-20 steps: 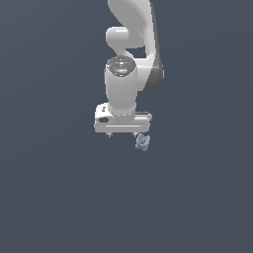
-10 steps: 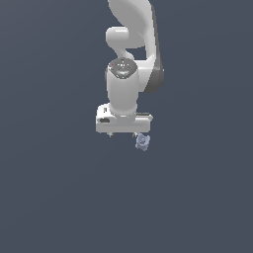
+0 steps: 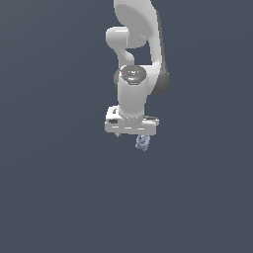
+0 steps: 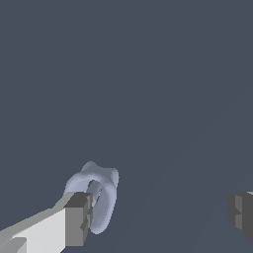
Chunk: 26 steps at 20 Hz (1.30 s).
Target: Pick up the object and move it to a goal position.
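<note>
One small pale blue-grey object [image 3: 143, 143], knobbly and roughly ring-shaped with a darker hollow at its centre, sits just under the white end effector [image 3: 132, 136], toward the exterior view's right end of the palm bar. No table edge or corner shows in either view, so the object can only be placed against the arm: it lies on the flat slate-grey table directly below the wrist, far from any visible border.

In the wrist view the object [image 4: 95, 195] stands right against one grey fingertip [image 4: 78, 219], apparently touching or nearly touching its inner face, while the other fingertip [image 4: 241, 213] is well apart across a broad gap. The end effector [image 4: 159, 217] is spread wide and holds nothing. The object is therefore off-centre in the opening, crowded to one finger and not midway between the two.

Its long axis appears to run roughly upright and slightly tilted, with the ring seen near edge-on from the wrist, so the fingers would close across its thinner dimension. A judgement from this: closing as it stands would likely have the near finger sweep the piece, and a small sideways shift toward the object would centre it first.

No brand, label or legible writing appears on the arm, the object or the table.
</note>
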Each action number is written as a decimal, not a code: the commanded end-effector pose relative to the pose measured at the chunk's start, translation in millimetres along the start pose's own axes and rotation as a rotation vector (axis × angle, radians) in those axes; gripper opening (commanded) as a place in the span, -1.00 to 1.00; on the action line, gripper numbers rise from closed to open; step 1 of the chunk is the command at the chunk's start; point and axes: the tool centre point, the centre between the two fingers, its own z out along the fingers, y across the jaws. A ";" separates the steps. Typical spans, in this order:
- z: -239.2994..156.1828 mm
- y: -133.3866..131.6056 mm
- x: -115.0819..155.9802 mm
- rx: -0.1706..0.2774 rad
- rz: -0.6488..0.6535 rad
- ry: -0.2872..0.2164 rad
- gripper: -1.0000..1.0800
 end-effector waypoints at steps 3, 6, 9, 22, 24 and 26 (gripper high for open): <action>15.6 -19.4 -10.9 0.004 0.078 -0.002 0.92; 26.4 -32.5 -19.4 0.006 0.135 -0.004 0.92; 35.6 -43.4 -27.2 0.007 0.185 -0.006 0.92; 55.4 -66.1 -45.9 0.009 0.295 -0.010 0.92; 55.7 -66.5 -46.2 0.009 0.297 -0.010 0.92; 55.7 -66.3 -45.9 0.009 0.293 -0.010 0.92</action>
